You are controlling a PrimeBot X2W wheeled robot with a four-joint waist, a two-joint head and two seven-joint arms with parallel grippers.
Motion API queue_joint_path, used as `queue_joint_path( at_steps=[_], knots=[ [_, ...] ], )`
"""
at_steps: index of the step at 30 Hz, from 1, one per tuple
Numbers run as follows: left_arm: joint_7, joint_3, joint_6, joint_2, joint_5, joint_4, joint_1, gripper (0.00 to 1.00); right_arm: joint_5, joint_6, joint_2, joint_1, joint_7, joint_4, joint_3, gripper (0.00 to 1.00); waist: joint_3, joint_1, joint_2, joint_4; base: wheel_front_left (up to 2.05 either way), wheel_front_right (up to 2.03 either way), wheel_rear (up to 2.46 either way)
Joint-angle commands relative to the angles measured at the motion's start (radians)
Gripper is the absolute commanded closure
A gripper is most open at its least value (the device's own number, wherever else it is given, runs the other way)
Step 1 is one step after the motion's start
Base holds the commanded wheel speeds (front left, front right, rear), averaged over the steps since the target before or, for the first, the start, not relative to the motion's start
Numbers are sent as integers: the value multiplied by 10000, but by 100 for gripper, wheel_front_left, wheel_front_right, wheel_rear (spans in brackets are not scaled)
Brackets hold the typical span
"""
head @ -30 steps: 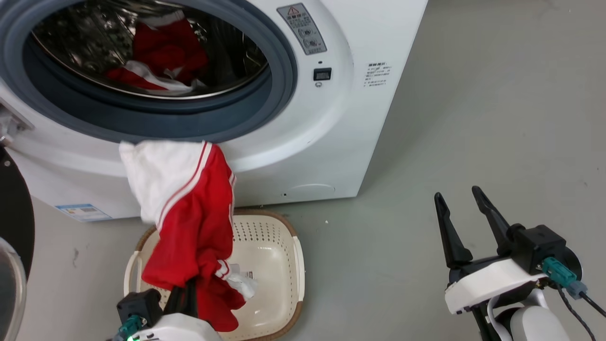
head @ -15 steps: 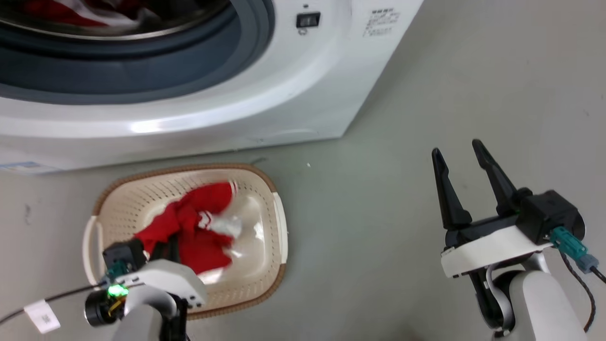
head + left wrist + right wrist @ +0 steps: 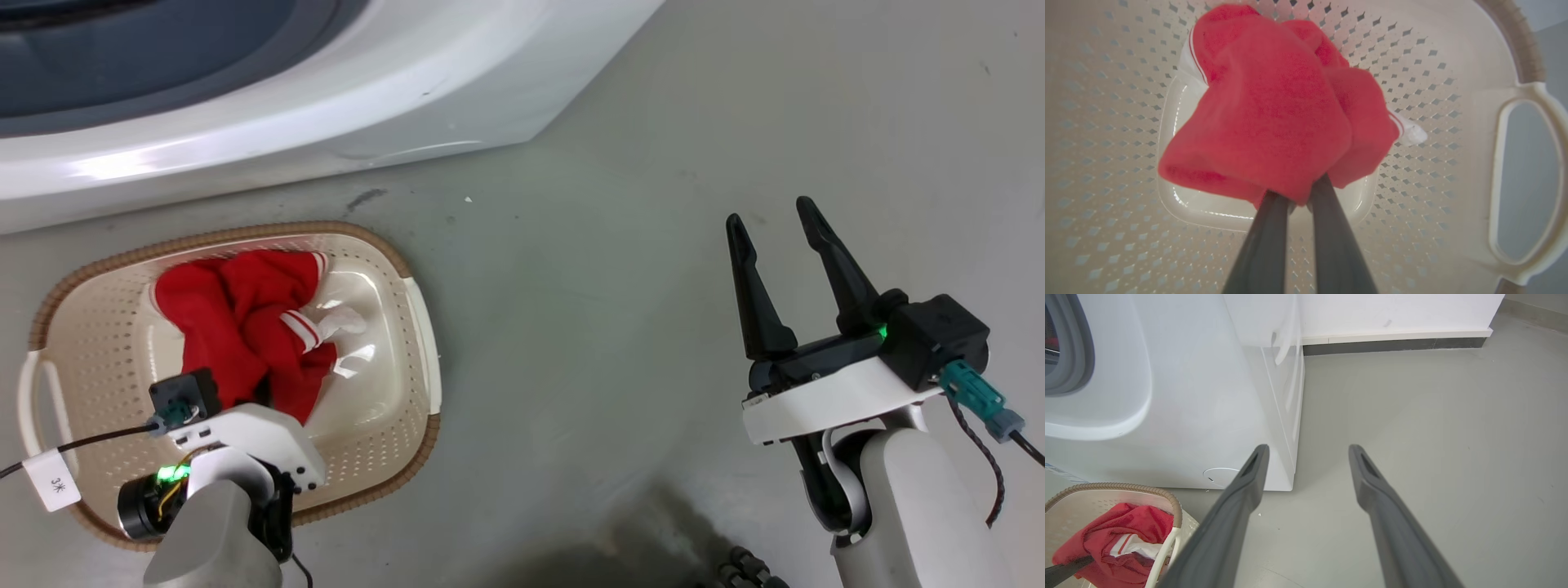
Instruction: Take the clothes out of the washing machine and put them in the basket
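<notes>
A bunched red garment of the clothes (image 3: pixel 237 318) with white striped trim lies inside the cream basket (image 3: pixel 90 327). In the left wrist view my left gripper (image 3: pixel 1298 196) is shut on a fold of this red garment (image 3: pixel 1274 114), low over the basket's perforated floor (image 3: pixel 1412 228). My right gripper (image 3: pixel 768 211) stands open and empty over the grey floor, well to the right of the basket. The washing machine (image 3: pixel 326 106) rises just behind the basket, its grey ring (image 3: pixel 122 65) at the top left. The right wrist view shows its white front (image 3: pixel 1188 396) and the basket (image 3: pixel 1110 488).
Bare grey floor (image 3: pixel 588 269) stretches between the basket and my right arm. A wall with a dark baseboard (image 3: pixel 1392 345) runs behind the washer. A tagged cable (image 3: pixel 53 482) hangs from my left wrist over the basket's left rim.
The head camera has tilted down. The red garment, a second ago hanging before the washer's opening, now lies bunched in the basket, with my left gripper still shut on it. My right gripper stays open.
</notes>
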Motion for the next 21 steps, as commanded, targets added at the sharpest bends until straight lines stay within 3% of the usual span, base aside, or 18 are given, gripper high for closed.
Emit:
queue_joint_path(
  at_steps=[1,7,8,10,11,21],
  knots=[
    [-25,22,-48,55,-15,248,-150,100,69,-7,5,-194,-73,57,26,0,211,-2,0,-186,0,0,0],
    [-26,188,-237,-19,-259,1410,-507,100,129,-7,5,-307,-211,256,79,0,378,-2,0,-271,0,0,0],
    [-26,218,-219,-22,-268,1496,-544,93,120,-7,5,-329,-227,295,77,0,380,-2,0,-267,0,0,0],
    [-26,223,-248,-46,-247,1644,-550,37,119,-7,5,-353,-241,353,101,0,322,-2,0,-254,0,0,0],
    [-26,223,-240,-52,-234,1688,-555,0,124,-7,5,-355,-263,365,114,0,250,-2,0,-237,0,0,0],
    [-27,191,-356,-308,-6,1501,65,0,-29,-7,4,12,-307,608,45,0,-1320,-2,0,178,0,0,0]
  ],
)
